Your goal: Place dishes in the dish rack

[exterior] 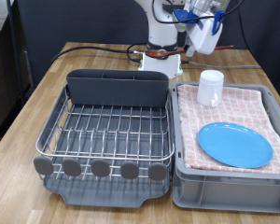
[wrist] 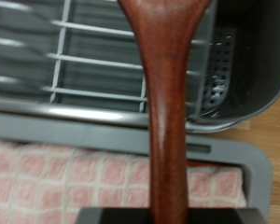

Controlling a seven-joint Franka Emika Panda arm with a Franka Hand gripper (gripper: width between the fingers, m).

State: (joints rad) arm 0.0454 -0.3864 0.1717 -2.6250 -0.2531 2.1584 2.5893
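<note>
A wooden table [exterior: 28,117] fills most of the exterior view, its planks pale brown, with a dark wall and some shadowed furniture behind it. The rack [exterior: 107,140] sits on the table, dark grey with a silver wire grid, a tall utensil compartment [exterior: 117,89] at its far edge and round tabs along its near edge; nothing lies in it. Just beside the rack, to the exterior view's right, stands a light grey bin [exterior: 229,182] lined with a pink checked cloth [exterior: 247,107]. On that cloth rest the blue plate [exterior: 234,145], lying flat, and the white cup [exterior: 211,87], upside down and farther back than the plate.

Beyond the rack, a black cable [exterior: 89,49] trails across the table towards the robot's white base [exterior: 163,37]. The gripper [exterior: 203,28] hangs above the bin's far corner, close to the rack. Its fingers are closed on the spoon [wrist: 166,103] (the wrist view shows the brown handle running straight out from them, blurred), and past the spoon that view takes in the rack's grid, the compartment and the cloth.
</note>
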